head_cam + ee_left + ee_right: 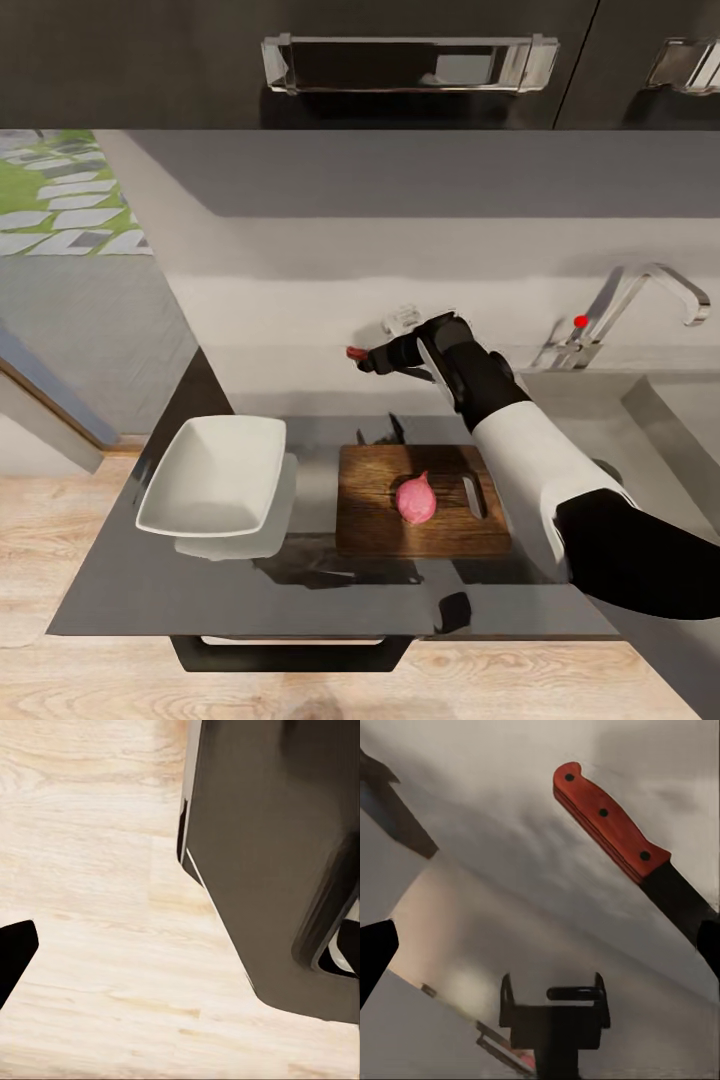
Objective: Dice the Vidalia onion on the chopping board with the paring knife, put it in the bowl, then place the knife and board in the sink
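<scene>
The pinkish-red Vidalia onion [416, 498] lies whole on the brown chopping board [422, 500], on the dark countertop [320, 590]. My right gripper [375, 357] hovers above the counter behind the board, open, with the paring knife [353, 352] by one fingertip. In the right wrist view the knife's red handle [604, 821] sticks out and its dark blade runs to one fingertip [709, 945]. The white square bowl [215, 475] stands left of the board. The steel sink [600, 400] with its chrome tap [640, 295] is at the right. One dark fingertip [15, 952] of my left gripper hangs over the wooden floor.
A pale wall rises behind the counter, with dark upper cabinets [400, 60] above it. The left wrist view looks down on light wood flooring [97, 870] beside a dark cabinet side [277, 855]. The counter's left end [130, 500] borders open floor.
</scene>
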{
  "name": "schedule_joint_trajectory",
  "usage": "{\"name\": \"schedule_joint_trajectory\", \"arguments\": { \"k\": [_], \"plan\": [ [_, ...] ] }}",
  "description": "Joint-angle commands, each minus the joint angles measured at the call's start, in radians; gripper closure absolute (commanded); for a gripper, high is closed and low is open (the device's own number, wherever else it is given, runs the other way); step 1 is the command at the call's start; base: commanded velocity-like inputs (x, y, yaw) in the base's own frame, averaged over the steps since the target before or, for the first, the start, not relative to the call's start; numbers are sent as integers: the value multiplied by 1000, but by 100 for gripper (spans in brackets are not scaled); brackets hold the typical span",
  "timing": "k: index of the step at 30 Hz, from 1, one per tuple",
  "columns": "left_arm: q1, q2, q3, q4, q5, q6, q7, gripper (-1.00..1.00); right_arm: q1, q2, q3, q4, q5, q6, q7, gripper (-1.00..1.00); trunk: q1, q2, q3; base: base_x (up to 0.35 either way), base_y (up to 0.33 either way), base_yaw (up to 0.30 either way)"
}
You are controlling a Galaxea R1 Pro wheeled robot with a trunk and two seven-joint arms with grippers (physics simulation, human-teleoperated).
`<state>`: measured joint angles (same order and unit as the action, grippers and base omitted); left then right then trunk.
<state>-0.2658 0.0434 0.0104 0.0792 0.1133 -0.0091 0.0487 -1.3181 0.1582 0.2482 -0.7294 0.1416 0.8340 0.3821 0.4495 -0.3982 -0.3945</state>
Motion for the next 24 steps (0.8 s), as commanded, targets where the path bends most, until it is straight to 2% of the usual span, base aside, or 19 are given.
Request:
{"name": "schedule_joint_trajectory", "arguments": {
  "k": [1,4,10,18,24],
  "plan": [
    [1,0,0,2,9,-1,0,-100,-1,0,0,10,10,3,7,-100,0,-2,-1,1,1,0],
    [11,-2,0,2,9,0,0,-100,-1,-3,-2,47,12,2,-3,-100,0,-2,-1,0,0,0],
    [32,-2,0,2,9,0,0,-100,-1,-6,-4,62,12,1,-75,-100,0,-2,-1,0,0,0],
    [41,-9,0,1,9,0,-1,-100,-1,-6,-4,61,9,1,-82,-100,0,-2,-1,9,0,0],
    [42,-12,0,1,9,0,-1,-100,-1,-7,-4,61,9,1,-81,-100,0,-2,-1,197,0,0]
  ]
}}
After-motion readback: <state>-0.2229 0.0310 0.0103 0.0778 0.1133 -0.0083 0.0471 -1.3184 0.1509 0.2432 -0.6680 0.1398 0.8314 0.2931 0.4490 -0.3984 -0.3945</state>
